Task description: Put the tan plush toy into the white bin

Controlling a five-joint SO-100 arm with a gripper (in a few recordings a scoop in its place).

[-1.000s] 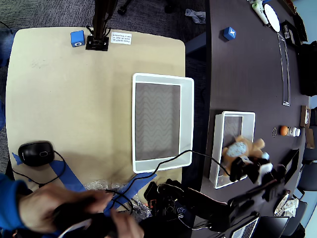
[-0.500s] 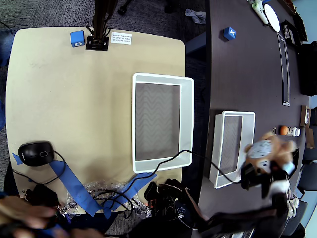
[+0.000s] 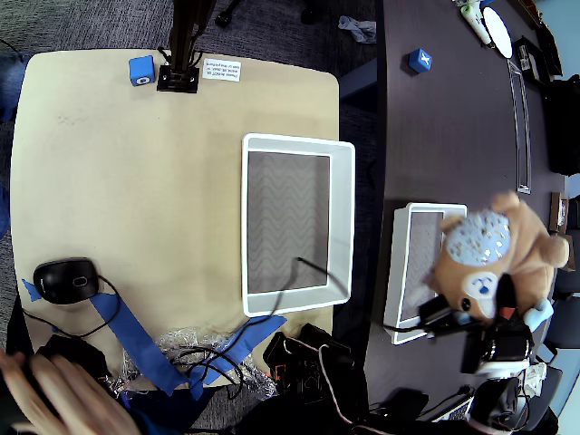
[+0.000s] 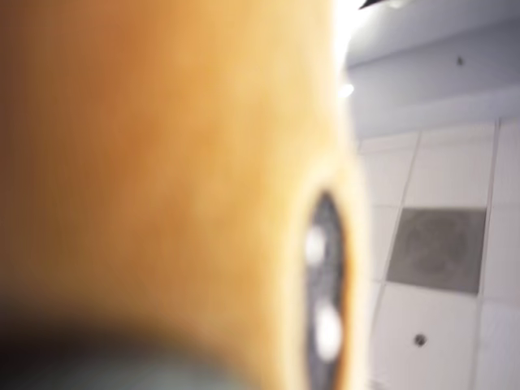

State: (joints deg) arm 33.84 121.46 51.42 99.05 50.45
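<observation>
gripper [image 3: 494, 319]: at 4 o'clock in the overhead view, its fingers show against the near side of the tan plush toy [image 3: 494, 258]; whether they are closed cannot be told.
tan plush toy, wrist view [image 4: 162, 179]: an out-of-focus orange mass from 9 o'clock to centre, with a dark, shiny spot at its right edge.
smaller white bin [image 3: 408, 276]: its right side is covered by the toy.
person's hand [image 3: 54, 399]: at 7 o'clock, blurred and cut off by the bottom edge.

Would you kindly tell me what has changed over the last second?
The orange-tan plush bear, held by the gripper, rose out of the narrow white bin toward the camera, drifting right in the overhead view. The large white mesh bin and black mouse stayed put.
</observation>
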